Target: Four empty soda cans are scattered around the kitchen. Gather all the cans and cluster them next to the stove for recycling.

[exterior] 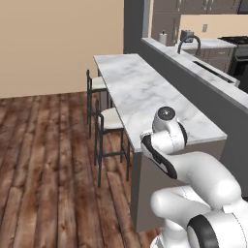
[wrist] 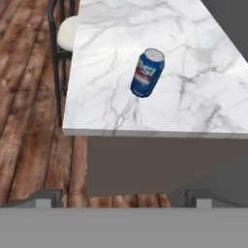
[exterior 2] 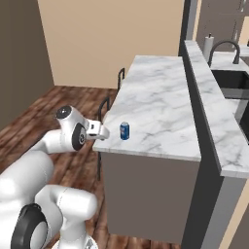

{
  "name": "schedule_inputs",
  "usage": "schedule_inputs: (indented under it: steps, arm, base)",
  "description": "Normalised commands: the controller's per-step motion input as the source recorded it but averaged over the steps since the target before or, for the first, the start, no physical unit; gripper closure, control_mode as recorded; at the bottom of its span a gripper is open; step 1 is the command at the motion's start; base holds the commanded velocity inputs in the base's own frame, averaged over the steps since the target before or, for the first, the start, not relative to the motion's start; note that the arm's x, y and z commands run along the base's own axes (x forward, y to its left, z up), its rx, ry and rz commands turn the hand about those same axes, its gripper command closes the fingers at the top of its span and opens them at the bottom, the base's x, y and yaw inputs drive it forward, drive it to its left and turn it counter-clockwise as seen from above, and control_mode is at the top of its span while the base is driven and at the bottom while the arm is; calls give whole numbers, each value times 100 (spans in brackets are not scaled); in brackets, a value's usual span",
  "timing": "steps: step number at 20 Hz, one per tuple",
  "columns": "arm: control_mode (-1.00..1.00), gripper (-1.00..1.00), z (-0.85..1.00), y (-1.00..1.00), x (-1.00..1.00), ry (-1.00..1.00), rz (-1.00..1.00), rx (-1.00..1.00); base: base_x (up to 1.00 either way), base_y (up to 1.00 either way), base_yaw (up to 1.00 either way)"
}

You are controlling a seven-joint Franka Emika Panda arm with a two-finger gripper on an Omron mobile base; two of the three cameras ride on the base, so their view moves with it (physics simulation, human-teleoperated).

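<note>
The gripper (wrist: 123,196) was nearest, down low in front of the counter's near end, and its jaws stood wide open with nothing in them. Just past it, a blue soda can (exterior 2: 125,131) stood upright on the marble counter (exterior 2: 160,107), close to the near edge and the left corner. Two stools (exterior: 109,121) sat along the counter's left side. Farther back was a sink (exterior 2: 233,80) with a dark tap.

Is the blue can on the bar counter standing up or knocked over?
Upright. The blue can stands on its base on the marble counter, near its front edge, silvery top up; the hand view shows the same.
</note>
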Motion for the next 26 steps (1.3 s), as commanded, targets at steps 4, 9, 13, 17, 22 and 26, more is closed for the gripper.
schedule_inputs:
  steps: [4, 9, 13, 17, 22, 26]
  arm:
    - [-100, -100, 0, -19, 0, 0, -5, 3]
    - [-100, -100, 2, -19, 0, 0, -3, 4]
    - [-100, -100, 6, -19, 0, 0, -2, 4]
    - [-100, -100, 6, -17, 5, 0, -3, 4]
    - [-100, -100, 10, -7, 4, 0, -1, 1]
    - [-100, -100, 10, 0, 8, 0, 0, 0]
  base:
    - [0, 0, 0]
    - [0, 0, 0]
    - [0, 0, 0]
    - [0, 0, 0]
    - [0, 0, 0]
    - [0, 0, 0]
